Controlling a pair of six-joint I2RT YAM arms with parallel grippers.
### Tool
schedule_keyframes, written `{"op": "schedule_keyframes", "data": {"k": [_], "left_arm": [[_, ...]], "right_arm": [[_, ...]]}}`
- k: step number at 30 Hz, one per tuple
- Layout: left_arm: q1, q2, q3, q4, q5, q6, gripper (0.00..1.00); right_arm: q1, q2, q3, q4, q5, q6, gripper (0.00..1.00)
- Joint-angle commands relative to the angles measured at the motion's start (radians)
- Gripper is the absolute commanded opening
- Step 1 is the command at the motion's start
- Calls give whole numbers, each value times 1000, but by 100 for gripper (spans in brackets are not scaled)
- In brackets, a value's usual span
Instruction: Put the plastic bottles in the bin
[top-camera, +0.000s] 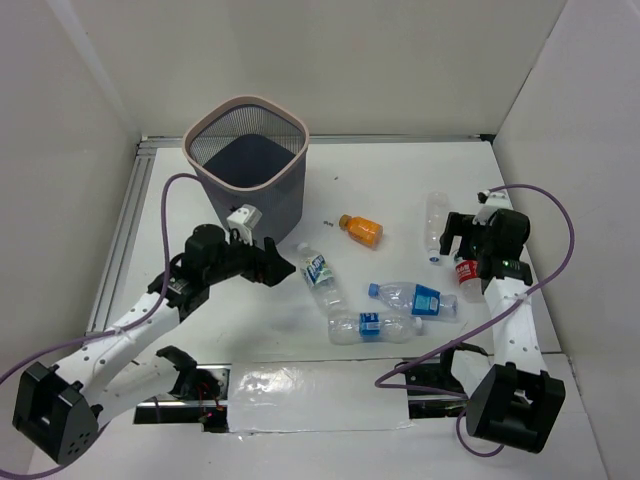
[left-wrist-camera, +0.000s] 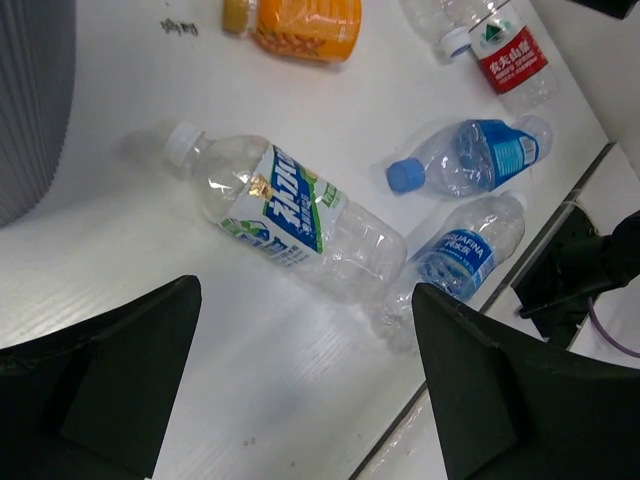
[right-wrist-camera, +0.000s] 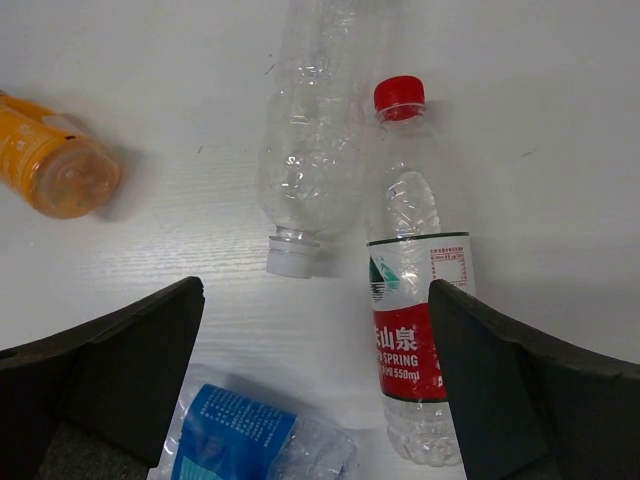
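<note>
Several plastic bottles lie on the white table. A clear one with a blue-green label (top-camera: 319, 271) (left-wrist-camera: 285, 210) is just right of my open, empty left gripper (top-camera: 285, 264) (left-wrist-camera: 305, 325). Two blue-labelled ones (top-camera: 415, 298) (top-camera: 375, 325) lie nearer the front. The orange bottle (top-camera: 362, 230) (right-wrist-camera: 55, 170) lies mid-table. The plain clear bottle (top-camera: 436, 222) (right-wrist-camera: 315, 140) and the red-label, red-cap bottle (top-camera: 467, 276) (right-wrist-camera: 415, 300) lie under my open, empty right gripper (top-camera: 458, 234) (right-wrist-camera: 315, 310). The grey mesh bin (top-camera: 247, 150) stands upright at the back left, behind the left gripper.
White walls close in the left, back and right sides. A metal rail (top-camera: 125, 230) runs along the table's left edge. Purple cables (top-camera: 560, 240) loop from both arms. A taped strip (top-camera: 310, 395) lies at the front edge between the arm bases.
</note>
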Motion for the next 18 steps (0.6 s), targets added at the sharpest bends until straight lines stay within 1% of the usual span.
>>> {"op": "schedule_keyframes", "data": {"k": [1, 2, 4, 7, 9, 10, 11, 12, 13, 14, 16, 17, 18], "left_arm": [[-47, 32, 1, 41, -39, -49, 100], [-91, 32, 1, 29, -65, -49, 100], [-130, 59, 27, 29, -127, -49, 100], [-214, 110, 56, 1, -223, -99, 95], [-245, 131, 81, -11, -280, -132, 92], [-258, 154, 99, -20, -338, -171, 90], [-278, 167, 108, -20, -364, -194, 82], [-279, 181, 119, -45, -391, -219, 77], [-303, 208, 139, -45, -432, -260, 66], [-314, 222, 148, -55, -457, -280, 60], [-323, 248, 182, -78, -519, -325, 49], [-338, 274, 196, -100, -547, -351, 47], [-349, 288, 208, -120, -573, -371, 49]], "right_arm": [[-13, -27, 9, 20, -49, -47, 100], [-13, -27, 9, 20, -61, -58, 100], [-22, -27, 9, 10, -78, -82, 100], [-22, -27, 19, 0, -78, -104, 100], [-22, -27, 19, 0, -55, -114, 100], [-22, -18, 19, 0, -46, -115, 100], [-22, -18, 19, 0, -37, -115, 100], [-22, -18, 19, 0, -37, -124, 100], [-22, -9, 19, 0, -37, -124, 100], [-22, -9, 19, 0, -67, -137, 89], [-22, -9, 9, 0, -67, -124, 39], [-22, -9, 9, 13, -86, -124, 30], [-22, -9, 9, 13, -96, -124, 35]]}}
